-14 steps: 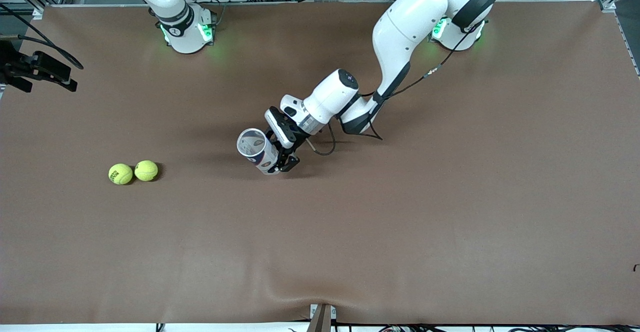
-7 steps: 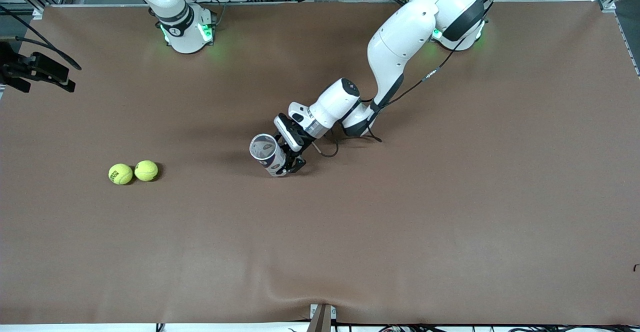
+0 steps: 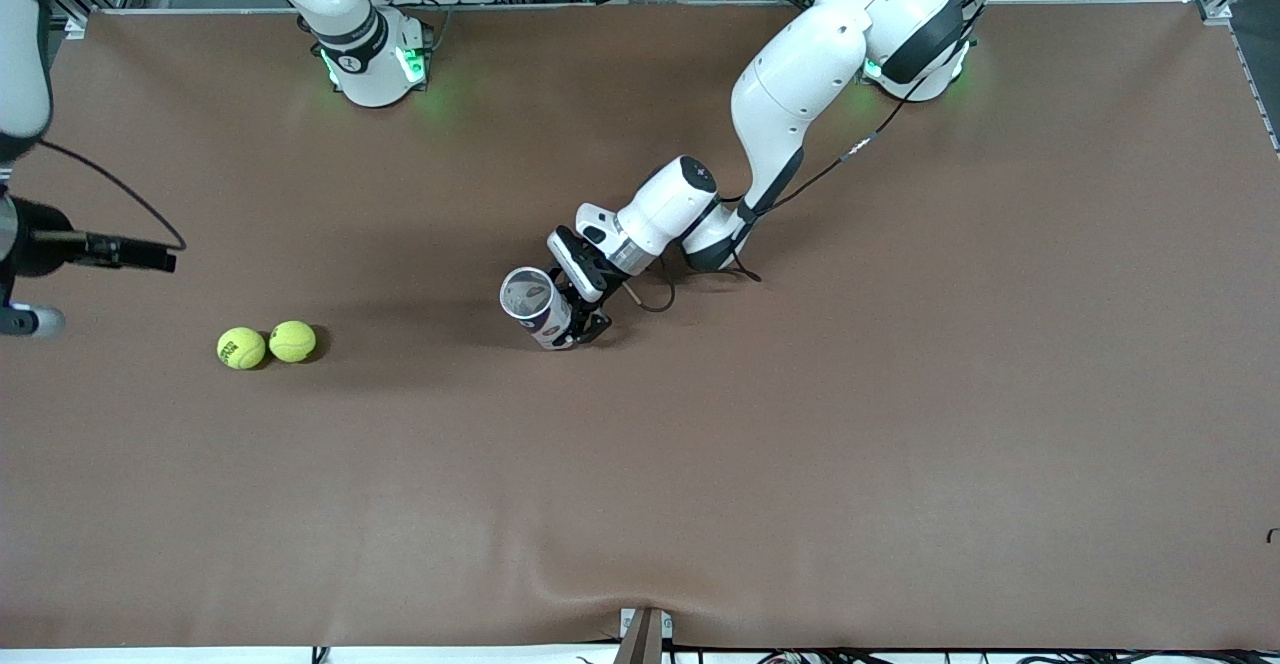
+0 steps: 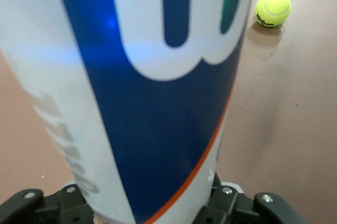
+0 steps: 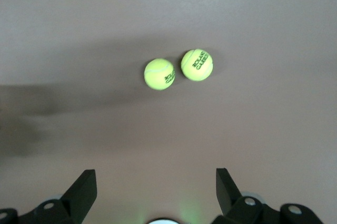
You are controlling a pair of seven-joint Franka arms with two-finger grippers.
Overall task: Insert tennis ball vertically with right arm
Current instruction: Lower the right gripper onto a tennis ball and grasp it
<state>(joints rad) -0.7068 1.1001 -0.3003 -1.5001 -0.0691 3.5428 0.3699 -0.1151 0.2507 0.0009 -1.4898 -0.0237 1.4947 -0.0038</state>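
The left tool [image 3: 575,319] pinches an upright can [image 3: 535,307] standing mid-table [image 3: 900,394], its open mouth up. Two tennis balls [image 3: 242,348] [image 3: 292,341] lie close together toward the right arm's end. The right tool [image 5: 156,192], spread wide, hangs above that end.

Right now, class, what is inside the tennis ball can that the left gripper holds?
The front view looks into the can's open mouth: only its shadowed inner wall shows, no ball. The left gripper clamps its lower part; both tennis balls lie on the table.
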